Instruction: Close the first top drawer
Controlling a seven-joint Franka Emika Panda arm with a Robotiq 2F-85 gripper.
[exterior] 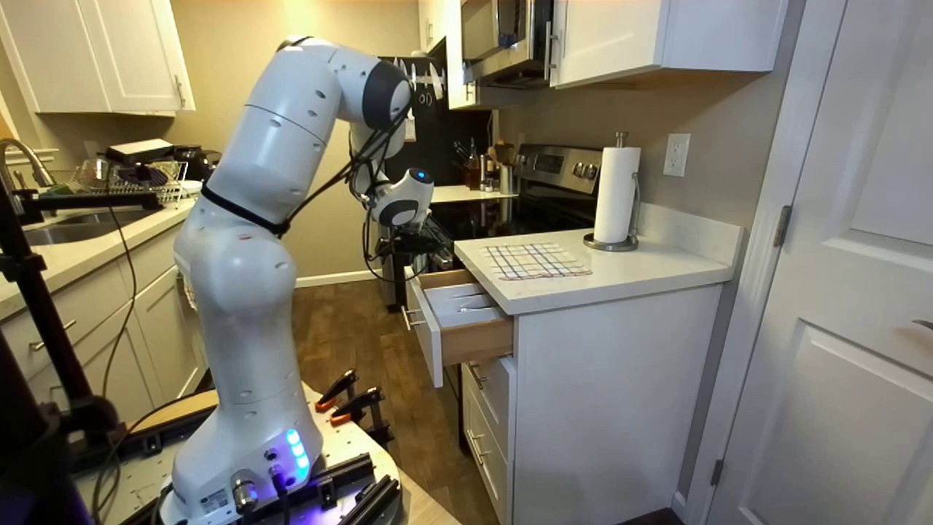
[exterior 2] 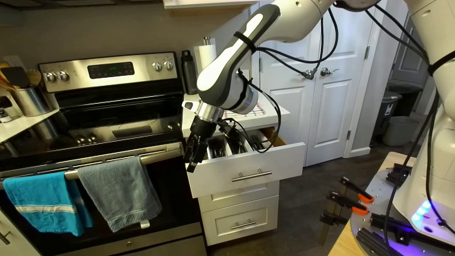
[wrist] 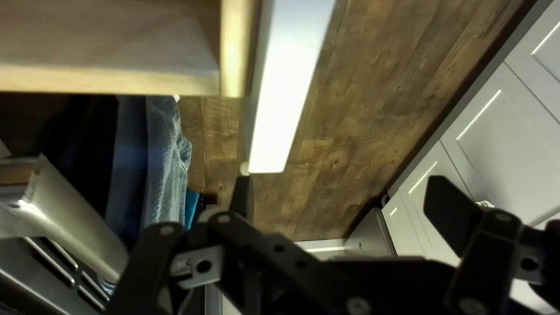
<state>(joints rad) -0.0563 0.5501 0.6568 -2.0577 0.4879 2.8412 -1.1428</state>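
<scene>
The white top drawer is pulled out well beyond the cabinet and shows cutlery trays inside; its bar handle is on the front. In an exterior view the drawer juts out below the counter edge. My gripper is at the drawer's stove-side end, near the front corner, pointing down. In the wrist view the gripper has its fingers wide apart with nothing between them. The bright top edge of the drawer front ends close to one fingertip. I cannot tell whether they touch.
The oven handle with a grey towel and a blue towel is beside the gripper. The counter with a checkered cloth and paper towel roll is above the drawer. Lower drawers are shut.
</scene>
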